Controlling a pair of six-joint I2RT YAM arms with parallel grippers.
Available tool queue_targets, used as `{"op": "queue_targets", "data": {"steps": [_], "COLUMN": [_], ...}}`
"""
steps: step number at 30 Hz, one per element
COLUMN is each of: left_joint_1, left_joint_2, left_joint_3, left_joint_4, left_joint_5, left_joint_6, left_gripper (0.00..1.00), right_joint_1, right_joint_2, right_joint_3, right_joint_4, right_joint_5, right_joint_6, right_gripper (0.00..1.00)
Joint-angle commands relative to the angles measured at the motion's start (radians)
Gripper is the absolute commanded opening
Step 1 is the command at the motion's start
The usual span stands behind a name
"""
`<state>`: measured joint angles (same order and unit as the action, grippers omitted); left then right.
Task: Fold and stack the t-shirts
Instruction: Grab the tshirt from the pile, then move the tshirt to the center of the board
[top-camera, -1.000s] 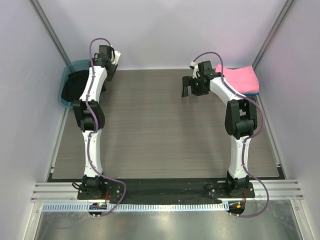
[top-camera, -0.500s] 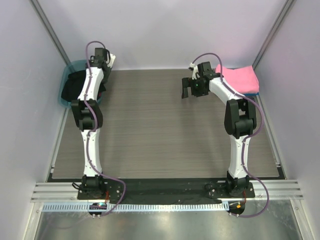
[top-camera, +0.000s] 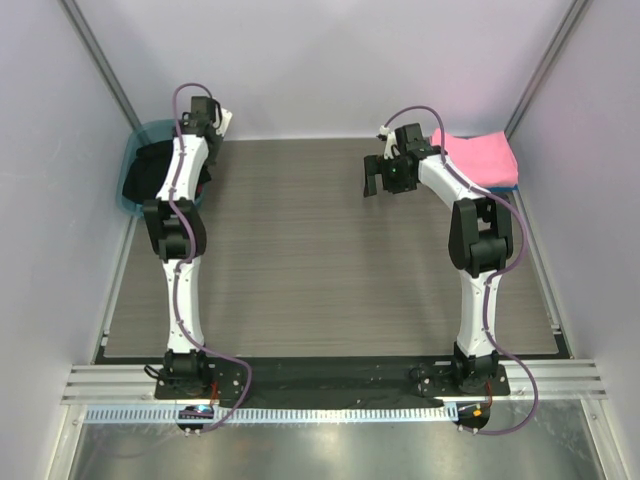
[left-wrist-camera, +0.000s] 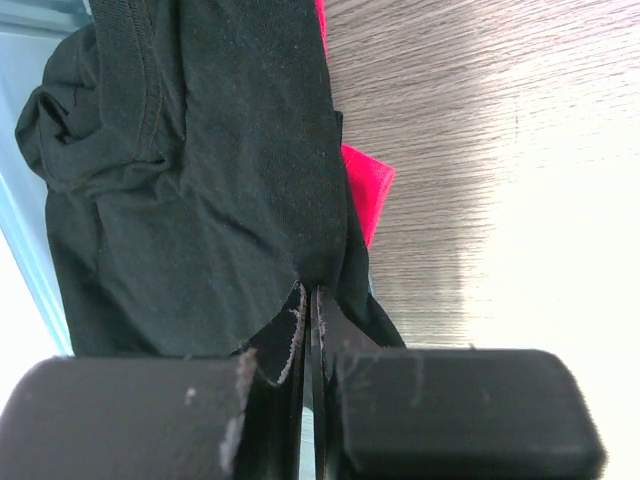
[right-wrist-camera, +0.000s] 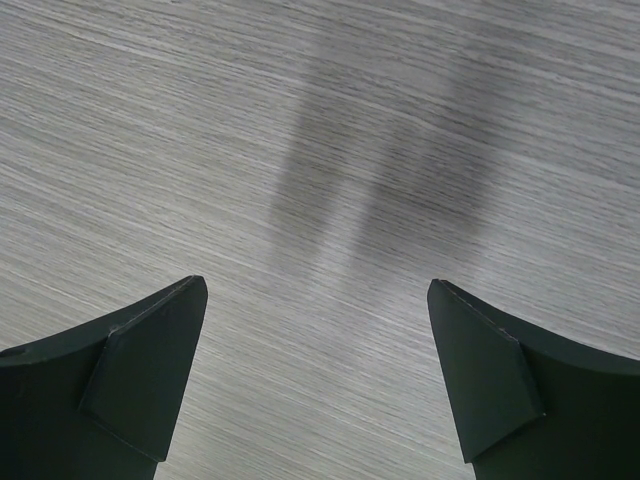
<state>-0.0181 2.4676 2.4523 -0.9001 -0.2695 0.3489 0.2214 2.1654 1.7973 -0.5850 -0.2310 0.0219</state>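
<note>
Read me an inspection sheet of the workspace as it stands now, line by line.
Surface: wood-grain table, no marks seen.
Job's things: black t-shirt far left, red t-shirt under it; pink t-shirt folded far right over blue cloth.
Clutter: teal tub holding the black t-shirt.
Grippers: left gripper shut on the black t-shirt; right gripper open above the table.
Cables: purple cables along both arms.
Surroundings: pale walls on three sides.
</note>
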Motion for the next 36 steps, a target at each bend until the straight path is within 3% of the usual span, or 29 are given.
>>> {"op": "queue_targets", "data": {"steps": [1,7,10,13,15,21,31,35,36], "left_joint_1": [0.004,-0.008,-0.025,-0.055,-0.100,-0.272,-0.463,-0.480,-0.480], "left_joint_2": [-0.060,-0.240,-0.350,-0.453,-0.507,-0.570,-0.565,-0.582,-0.585], "left_joint_3": [0.025,0.016,-0.015,-0.035,-0.050,-0.073,-0.007,-0.119,-0.201], "left_joint_4": [0.007,0.070,0.131,0.156,0.179,0.199,0.293,0.293,0.279], "left_joint_5": [-0.014,-0.025,-0.005,0.061,0.081,0.084,0.098,0.121,0.122], "left_joint_6": [-0.007,-0.007,0.039,0.088,0.122,0.232,0.294,0.273,0.262], "left_gripper": [0.00,0.00,0.00,0.00,0.00,0.00,0.00,0.01,0.14], "right_joint_1": [0.006,0.006,0.004,-0.013,-0.034,-0.089,-0.131,-0.152,-0.157], "right_joint_2": [-0.021,-0.047,-0.091,-0.110,-0.081,-0.032,-0.075,-0.096,-0.099], "right_joint_3": [0.028,0.128,0.119,0.111,0.157,0.217,0.188,0.155,0.140], "right_joint_4": [0.004,0.013,0.095,0.166,0.165,0.159,0.157,0.160,0.160], "right_joint_5": [0.002,0.111,0.185,0.104,0.065,-0.016,0.087,0.085,0.082], "right_joint_6": [-0.016,-0.103,-0.080,-0.033,0.085,0.176,0.107,0.087,0.082], "right_gripper": [0.98,1.00,1.00,1.00,1.00,0.91,1.00,0.99,1.00]}}
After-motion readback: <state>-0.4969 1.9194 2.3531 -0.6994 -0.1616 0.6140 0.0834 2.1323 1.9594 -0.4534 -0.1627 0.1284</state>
